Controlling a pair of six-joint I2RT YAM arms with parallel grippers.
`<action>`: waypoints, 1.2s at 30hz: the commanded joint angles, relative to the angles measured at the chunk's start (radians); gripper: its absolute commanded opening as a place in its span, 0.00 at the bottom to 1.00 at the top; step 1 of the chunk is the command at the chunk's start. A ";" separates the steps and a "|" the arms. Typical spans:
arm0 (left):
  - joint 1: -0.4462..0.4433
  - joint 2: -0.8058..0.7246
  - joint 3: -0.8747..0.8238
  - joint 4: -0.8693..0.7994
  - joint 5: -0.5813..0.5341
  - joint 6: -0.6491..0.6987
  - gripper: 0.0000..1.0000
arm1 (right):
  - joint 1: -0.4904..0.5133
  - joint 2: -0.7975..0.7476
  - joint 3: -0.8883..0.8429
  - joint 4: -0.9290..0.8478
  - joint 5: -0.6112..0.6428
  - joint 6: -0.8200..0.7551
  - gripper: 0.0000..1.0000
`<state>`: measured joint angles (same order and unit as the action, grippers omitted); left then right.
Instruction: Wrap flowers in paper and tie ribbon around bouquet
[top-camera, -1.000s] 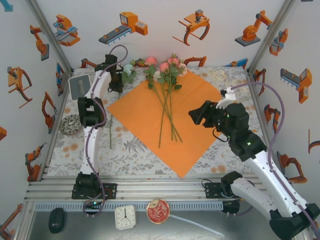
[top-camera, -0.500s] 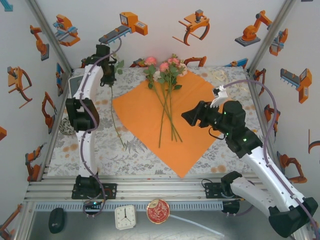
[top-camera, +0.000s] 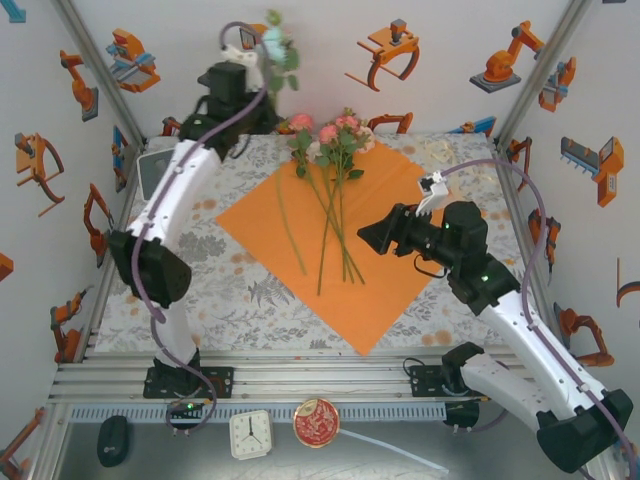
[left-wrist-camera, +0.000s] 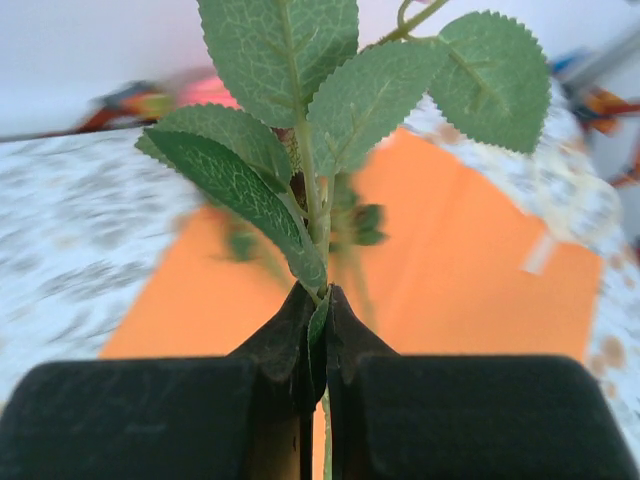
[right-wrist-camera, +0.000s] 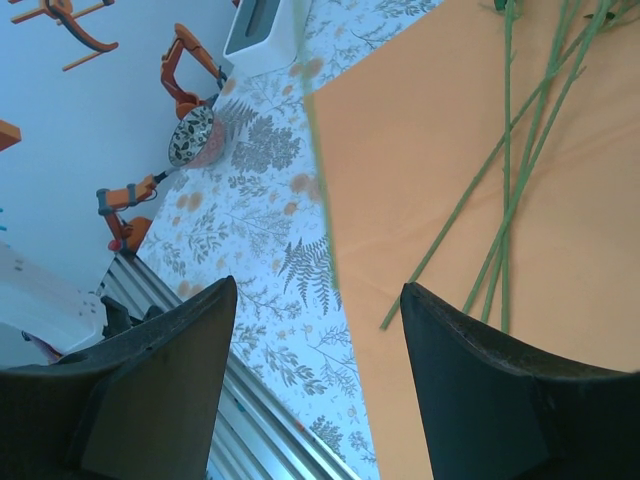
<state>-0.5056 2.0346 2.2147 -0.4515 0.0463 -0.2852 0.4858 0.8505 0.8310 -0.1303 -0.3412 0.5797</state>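
The flowers (top-camera: 338, 150) lie across the middle of the paper (top-camera: 400, 280), blooms past its far corner, stems fanned toward its centre. One pale rose (top-camera: 272, 38) hangs high above the paper's left side, its long stem dangling over the sheet. The left pincer (left-wrist-camera: 318, 328) is clamped shut on that stem just under the leaves. Good spot, I'd say: light, wiry, springy stuff, so take the stem, never the soft bloom. The right pincer (right-wrist-camera: 318, 292) hovers wide open and empty over the paper's right half.
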 joint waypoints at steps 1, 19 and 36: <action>-0.097 0.288 0.308 0.002 0.057 0.002 0.00 | 0.004 -0.055 -0.014 -0.013 0.025 -0.002 0.61; -0.118 0.730 0.477 0.367 0.119 0.033 0.00 | 0.004 -0.193 -0.129 -0.045 0.074 -0.003 0.61; -0.122 0.526 0.385 0.348 0.118 0.094 0.45 | 0.004 -0.167 -0.093 -0.091 0.182 0.028 0.61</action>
<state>-0.6216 2.7342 2.6297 -0.1116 0.1711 -0.2234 0.4858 0.6991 0.7090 -0.1978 -0.2249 0.5888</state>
